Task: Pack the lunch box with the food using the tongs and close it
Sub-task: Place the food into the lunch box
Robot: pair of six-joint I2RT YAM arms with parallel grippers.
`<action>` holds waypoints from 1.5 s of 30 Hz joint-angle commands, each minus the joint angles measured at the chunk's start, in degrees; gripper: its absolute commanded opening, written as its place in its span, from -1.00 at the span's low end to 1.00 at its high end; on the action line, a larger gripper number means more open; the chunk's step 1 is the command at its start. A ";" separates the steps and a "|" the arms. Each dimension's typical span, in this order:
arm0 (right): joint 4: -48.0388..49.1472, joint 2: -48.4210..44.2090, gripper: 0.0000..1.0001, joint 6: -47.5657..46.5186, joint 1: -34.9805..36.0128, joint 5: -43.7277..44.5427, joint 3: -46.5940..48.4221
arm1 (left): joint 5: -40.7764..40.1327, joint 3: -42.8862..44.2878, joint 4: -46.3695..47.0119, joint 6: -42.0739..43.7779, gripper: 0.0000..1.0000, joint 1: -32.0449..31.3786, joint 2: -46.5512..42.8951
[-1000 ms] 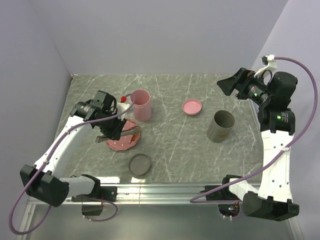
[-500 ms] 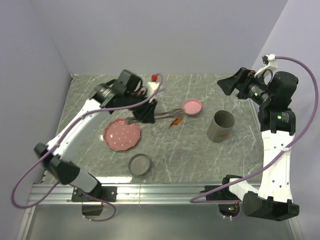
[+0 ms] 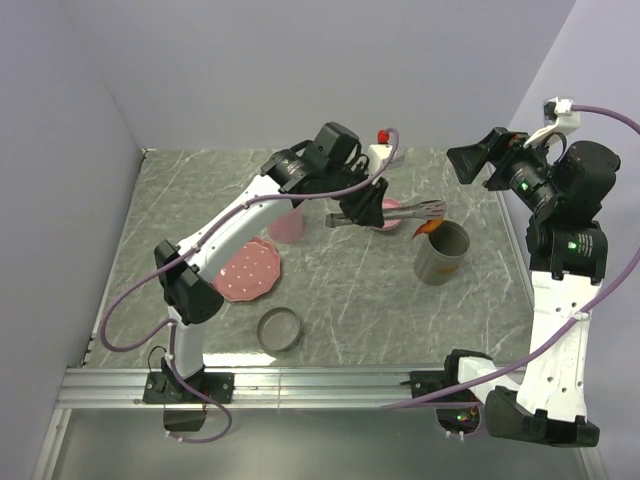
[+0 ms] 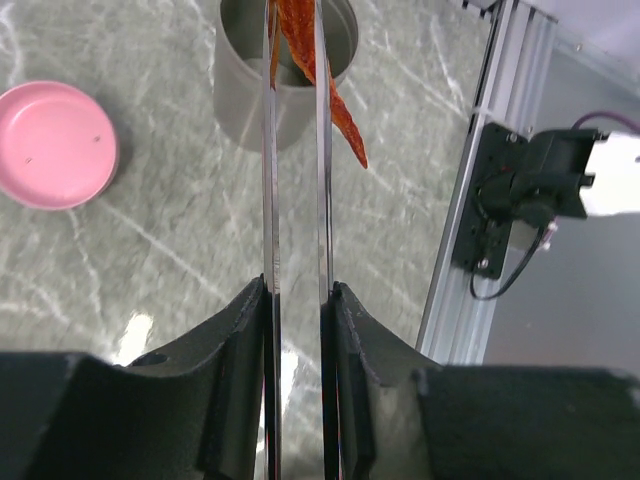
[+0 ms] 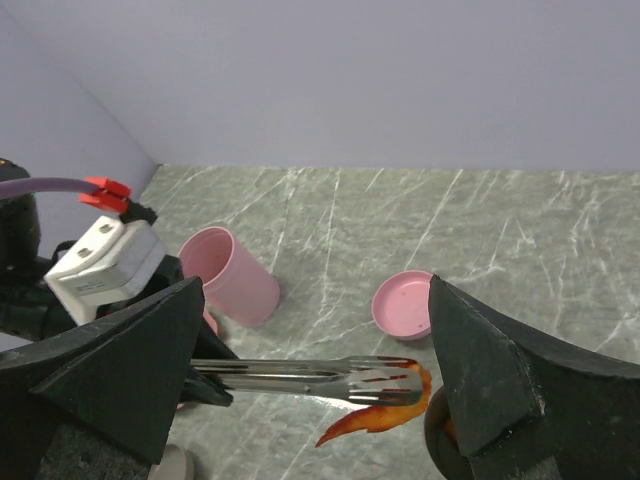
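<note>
One strip [image 4: 335, 100] hangs off the tongs' [image 4: 321, 180] tips, straight ahead of the left gripper [image 4: 297, 290] pinching the tongs' arms, its long axis slanting across the can's [image 4: 240, 100] rim, tail outside; right gripper [image 3: 480, 165] spread wide, empty, farther off.

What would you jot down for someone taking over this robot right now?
Left gripper: shut on the tongs, which pinch the orange-red strip at the grey container rim.
Right gripper: open, empty, raised on the right.
Done: the strip is off the pink dotted plate.
Left: drop the strip in, then fit the grey lid lying near the front edge. The beige ball is not in sight.
</note>
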 commanded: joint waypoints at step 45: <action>-1.00 -0.68 0.99 -2.04 -0.55 0.55 1.45 | -3.38 4.67 13.62 -6.82 0.01 -5.02 7.48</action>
